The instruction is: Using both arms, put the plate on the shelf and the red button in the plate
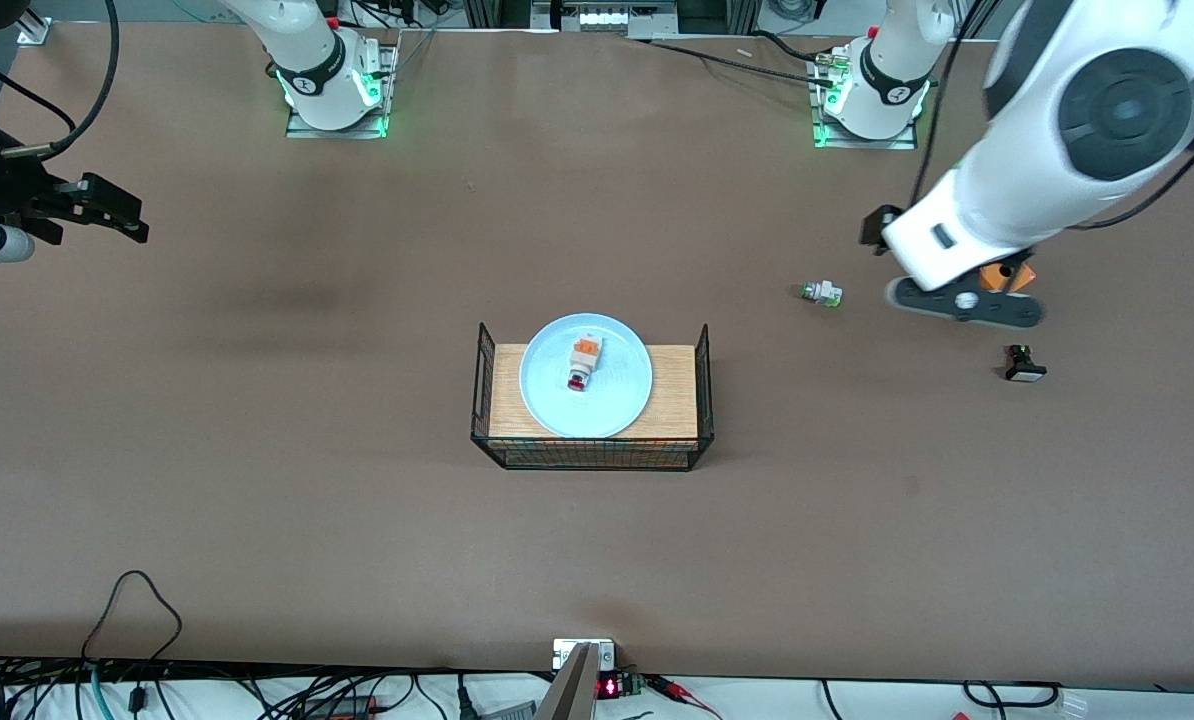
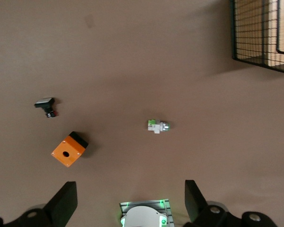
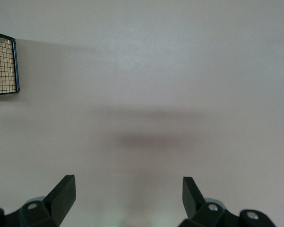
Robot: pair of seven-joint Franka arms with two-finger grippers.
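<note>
Plate (image 1: 585,375) and red button (image 1: 581,364) are sitting together at the middle of the table: the pale blue plate is resting on the wooden board of a black wire rack (image 1: 591,455), and the button is lying on its side on the plate, its red tip pointing toward the front camera. Judging by this layout, both placements are looking done.

Both arms are hanging back, well apart from the rack. The left gripper (image 2: 130,196) is hovering over the table at the left arm's end, fingers spread wide and holding nothing; below it are lying an orange box (image 2: 69,150), a white part with a green tip (image 2: 157,126) and a black part with a white cap (image 2: 45,105). The right gripper (image 3: 128,194) is hovering over bare table at the right arm's end, also spread wide and empty.

The plate is probably stiff, smooth and light, so a pinch across its raised rim would suit it best, though it may slip or tip. The button is likely light and hard; gripping across its white body near the orange band seems safest, since it could roll on the plate.
</note>
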